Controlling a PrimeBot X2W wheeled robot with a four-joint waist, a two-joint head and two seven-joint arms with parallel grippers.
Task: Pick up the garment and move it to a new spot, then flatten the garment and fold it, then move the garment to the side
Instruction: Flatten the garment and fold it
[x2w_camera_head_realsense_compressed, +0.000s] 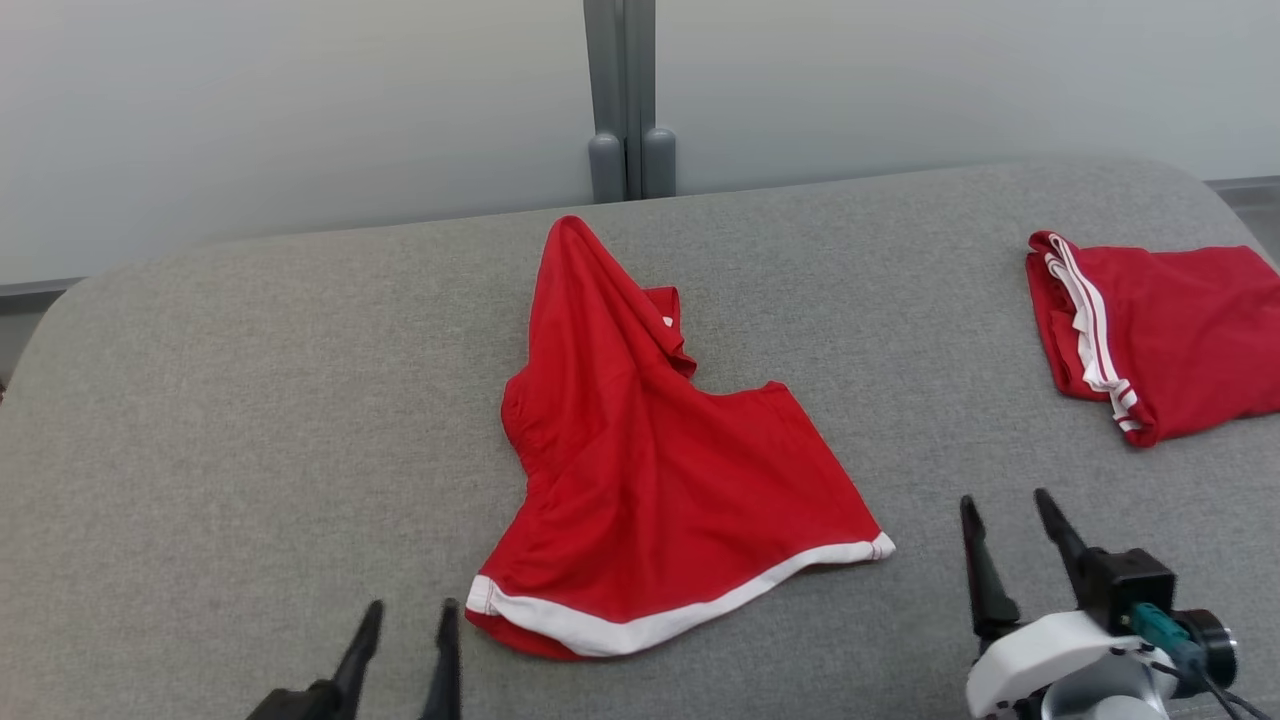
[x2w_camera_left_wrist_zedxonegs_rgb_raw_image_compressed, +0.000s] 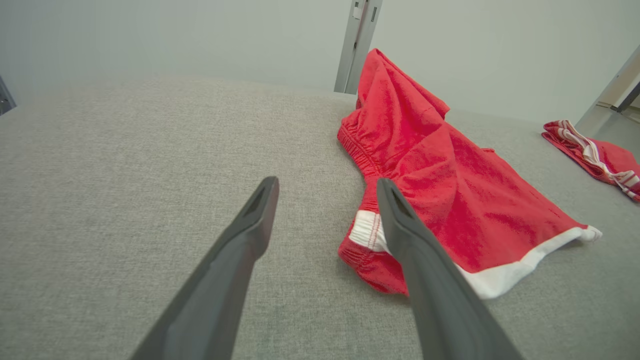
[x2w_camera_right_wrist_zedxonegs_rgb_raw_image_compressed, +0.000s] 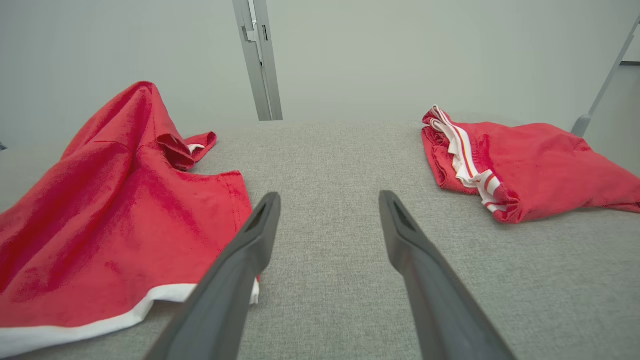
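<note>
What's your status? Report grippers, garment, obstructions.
Left gripper open, empty. Right gripper open, empty. Crumpled red shorts with white hem lying unfolded on grey fabric surface. Folded red garment at right, apart.

Lab-like room, grey fabric-covered table (x2w_camera_head_realsense_compressed: 200, 420), pale partition panels (x2w_camera_head_realsense_compressed: 300, 110)

The shorts (x2w_camera_head_realsense_compressed: 640, 450) are red with a white hem band; the folded garment (x2w_camera_head_realsense_compressed: 1180, 340) red, white-striped; the cushion (x2w_camera_head_realsense_compressed: 250, 400) grey; my fingers (x2w_camera_left_wrist_zedxonegs_rgb_raw_image_compressed: 250, 225) dark grey.

Folded garment partly beyond right edge of view
</note>
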